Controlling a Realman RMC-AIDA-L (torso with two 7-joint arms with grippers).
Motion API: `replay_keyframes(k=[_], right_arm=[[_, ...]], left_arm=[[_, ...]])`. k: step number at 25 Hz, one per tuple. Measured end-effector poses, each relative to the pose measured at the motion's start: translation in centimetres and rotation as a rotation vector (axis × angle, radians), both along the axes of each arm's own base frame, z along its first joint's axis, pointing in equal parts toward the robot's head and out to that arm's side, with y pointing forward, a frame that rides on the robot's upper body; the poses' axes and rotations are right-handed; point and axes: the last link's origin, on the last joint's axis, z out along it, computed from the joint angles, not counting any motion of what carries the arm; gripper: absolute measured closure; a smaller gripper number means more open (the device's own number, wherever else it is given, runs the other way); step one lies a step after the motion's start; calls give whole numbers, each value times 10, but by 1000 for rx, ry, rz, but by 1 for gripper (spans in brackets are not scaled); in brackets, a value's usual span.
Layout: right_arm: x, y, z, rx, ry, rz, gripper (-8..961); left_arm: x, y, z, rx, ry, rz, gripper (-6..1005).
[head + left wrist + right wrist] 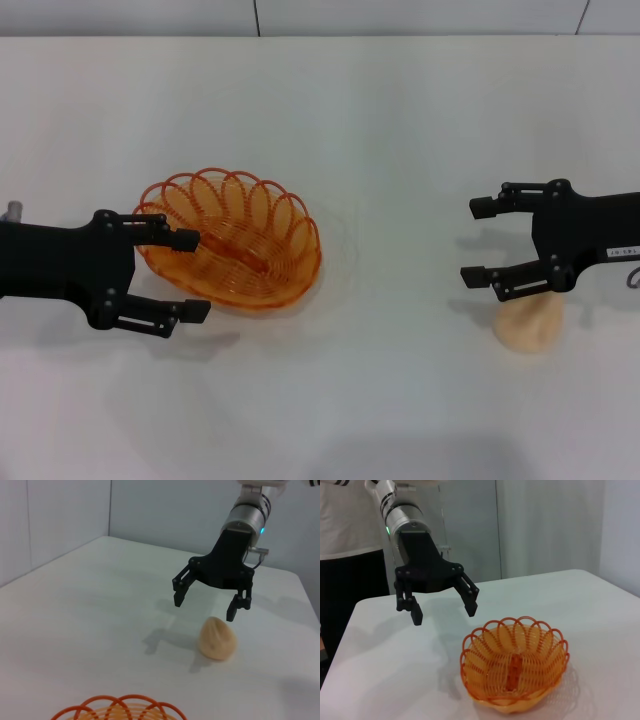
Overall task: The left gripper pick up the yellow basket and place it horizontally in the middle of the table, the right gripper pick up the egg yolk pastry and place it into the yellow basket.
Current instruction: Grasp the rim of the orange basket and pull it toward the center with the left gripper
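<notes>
Hovering beside the yellow basket (pixel 232 240), the left gripper (pixel 190 275) has its fingers spread wide, holding nothing; one fingertip overlaps the near rim, contact unclear. Basket sits on the table (pixel 330 400) left of centre, empty. Woven build looks light and stiff; the looped rim is probably the best hold. Well to the basket's right, the egg yolk pastry (pixel 530 322) lies under the right gripper (pixel 478 242), also spread wide and clear of it. Pastry likely soft, crumbly; grip gently across the dome. Its far side is hidden.
</notes>
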Motion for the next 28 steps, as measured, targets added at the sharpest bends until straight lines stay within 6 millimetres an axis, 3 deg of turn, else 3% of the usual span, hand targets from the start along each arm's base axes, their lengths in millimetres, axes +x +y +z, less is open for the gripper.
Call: replay_keyframes(k=[19,28], right_arm=[[-2,-2,-7,-17,-6,11,84],[-4,0,-4,3,0,16,85]], left_arm=[[3,1,-7,-24,11,11,170],[19,21,20,7,44,309,185]])
